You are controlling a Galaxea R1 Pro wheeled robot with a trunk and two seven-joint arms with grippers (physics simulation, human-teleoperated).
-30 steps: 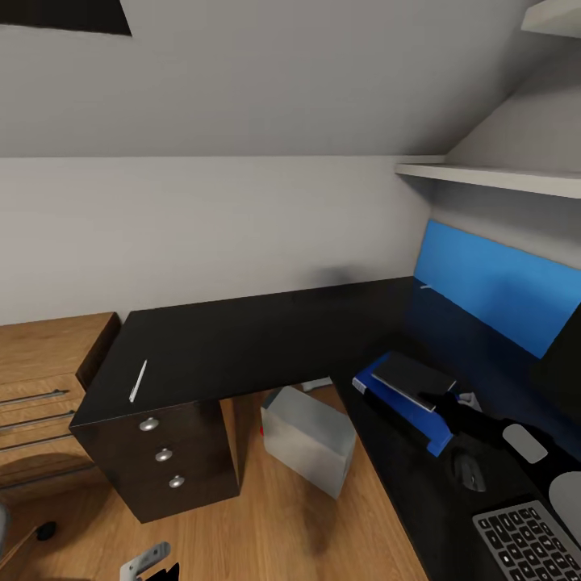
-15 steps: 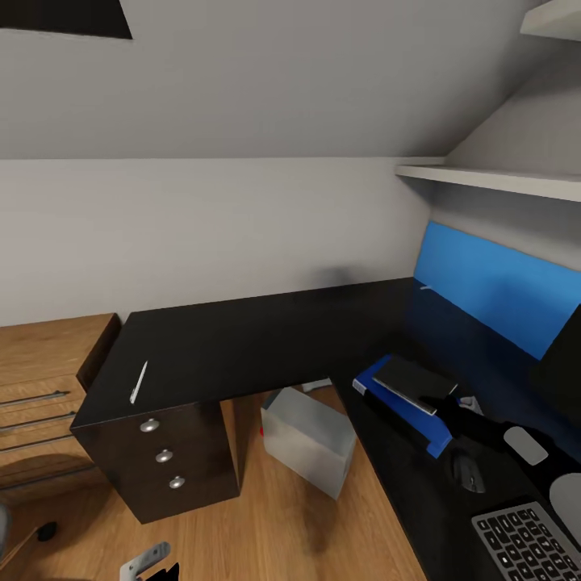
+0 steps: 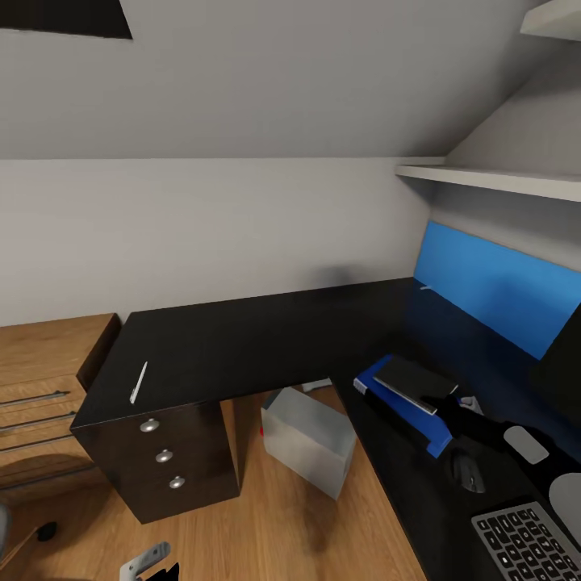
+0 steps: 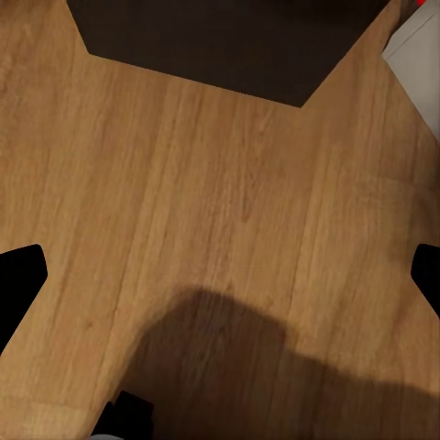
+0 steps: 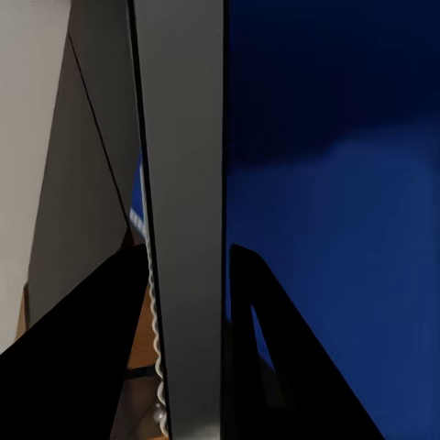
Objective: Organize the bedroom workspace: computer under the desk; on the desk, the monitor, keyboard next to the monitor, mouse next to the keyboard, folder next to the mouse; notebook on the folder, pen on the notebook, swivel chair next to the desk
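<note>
The notebook point(image 3: 415, 381) lay flat on the folder point(image 3: 401, 403), both with long axes running diagonally from the desk's inner corner toward the mouse point(image 3: 468, 470); the folder sat on the right wing of the desk point(image 3: 266, 339), the notebook's near end at the right gripper point(image 3: 449, 401); in the right wrist view the notebook's grey edge point(image 5: 188, 229) stood between the 2 dark fingers point(image 5: 82, 367), so the jaws were closed on the notebook; the pen point(image 3: 138, 382) lay on the desk's far left end above the 3-drawer unit point(image 3: 161, 456), long axis running roughly front to back, tilted slightly right at the far end; the computer point(image 3: 308, 440) stood on the wood floor point(image 3: 266, 532) under the desk, turned at an angle; the keyboard point(image 3: 528, 541) lay at the lower right, nearer than the mouse; a blue wall panel point(image 3: 500, 294) ran behind the right wing under a white shelf point(image 3: 492, 177); a light-wood dresser point(image 3: 40, 379) stood to the left; the right arm reached low across the desk toward the folder; the left gripper point(image 4: 220, 275) faced the floor, fingertips point(image 4: 18, 280) well apart, jaws open and holding nothing.
</note>
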